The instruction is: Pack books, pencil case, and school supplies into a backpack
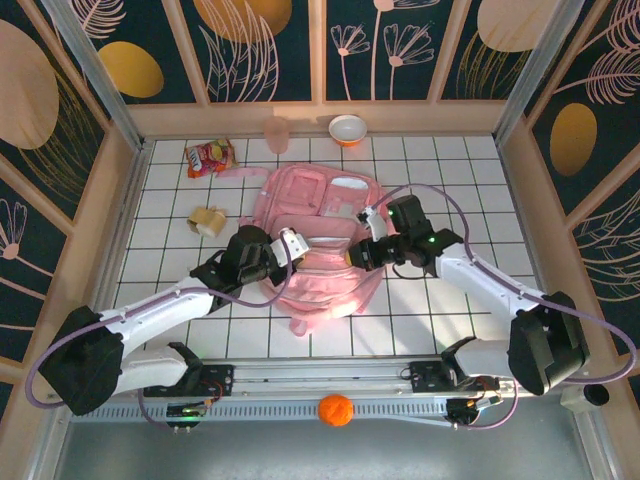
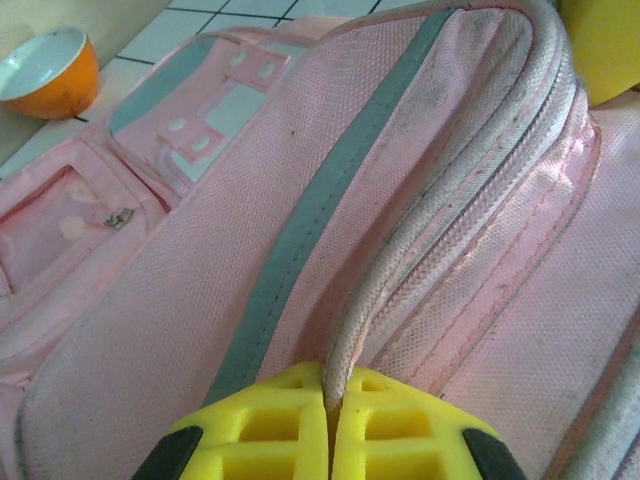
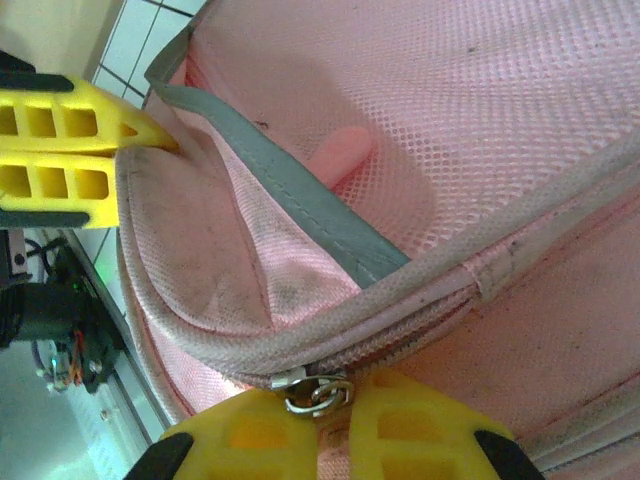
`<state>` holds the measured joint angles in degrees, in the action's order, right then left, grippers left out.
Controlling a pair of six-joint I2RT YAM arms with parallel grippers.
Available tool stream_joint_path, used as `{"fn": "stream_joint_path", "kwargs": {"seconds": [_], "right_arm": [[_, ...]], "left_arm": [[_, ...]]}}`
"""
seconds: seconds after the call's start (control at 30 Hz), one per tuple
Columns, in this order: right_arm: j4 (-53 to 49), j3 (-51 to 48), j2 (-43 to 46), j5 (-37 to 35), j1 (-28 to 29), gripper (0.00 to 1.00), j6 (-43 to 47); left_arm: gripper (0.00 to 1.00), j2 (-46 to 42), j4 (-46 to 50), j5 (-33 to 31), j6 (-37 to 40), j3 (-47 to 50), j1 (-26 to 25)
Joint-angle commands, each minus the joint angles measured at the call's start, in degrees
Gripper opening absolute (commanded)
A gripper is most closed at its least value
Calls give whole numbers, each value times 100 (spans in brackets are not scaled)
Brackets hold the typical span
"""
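The backpack (image 1: pixel 305 195) is seen lying flat at the middle of the white-tiled desk (image 1: pixel 450 170), between the two arms. In the left wrist view, the left end effector (image 2: pixel 332 402) is seen clamped narrow on the backpack's white piped rim (image 2: pixel 440 200), and the rim is pinched between the yellow fingertips with no gap left. In the right wrist view, the right end effector (image 3: pixel 322 405) is seen nearly closed on the metal zipper pull (image 3: pixel 318 392), which is held between its fingertips at the end of the zip line. The pocket mouth is seen pulled open between the two grips, and a grey band (image 3: pixel 300 210) is exposed along the inner edge. A pink oblong shape (image 3: pixel 345 155) is noted behind the mesh lining; what it is cannot be told. A tan-yellow blocky piece (image 1: pixel 208 220) is seen on the desk to the left of the backpack, well apart from it. A red-orange snack packet (image 1: pixel 208 157) is seen at the far left, and a pink cup (image 1: pixel 277 133) and an orange bowl (image 1: pixel 347 129) stand at the far edge. An orange ball (image 1: pixel 336 409) is seen below the rail at the near edge.
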<state>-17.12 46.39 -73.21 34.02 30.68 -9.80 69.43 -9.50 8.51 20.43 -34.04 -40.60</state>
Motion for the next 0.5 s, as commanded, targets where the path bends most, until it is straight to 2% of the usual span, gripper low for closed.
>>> {"fn": "stream_joint_path", "kwargs": {"seconds": [0.0,0.33,0.47], "right_arm": [[702,-269,158,335,176,0,-447],[1185,-606,26,1346,104,16,310],[1269,-744,85,1581,-221,23,299]], "left_arm": [[0,-114,-264,-47,-180,-13,17],[0,-123,-306,36,-205,-59,18],[0,-88,-290,55,-193,-117,18]]}}
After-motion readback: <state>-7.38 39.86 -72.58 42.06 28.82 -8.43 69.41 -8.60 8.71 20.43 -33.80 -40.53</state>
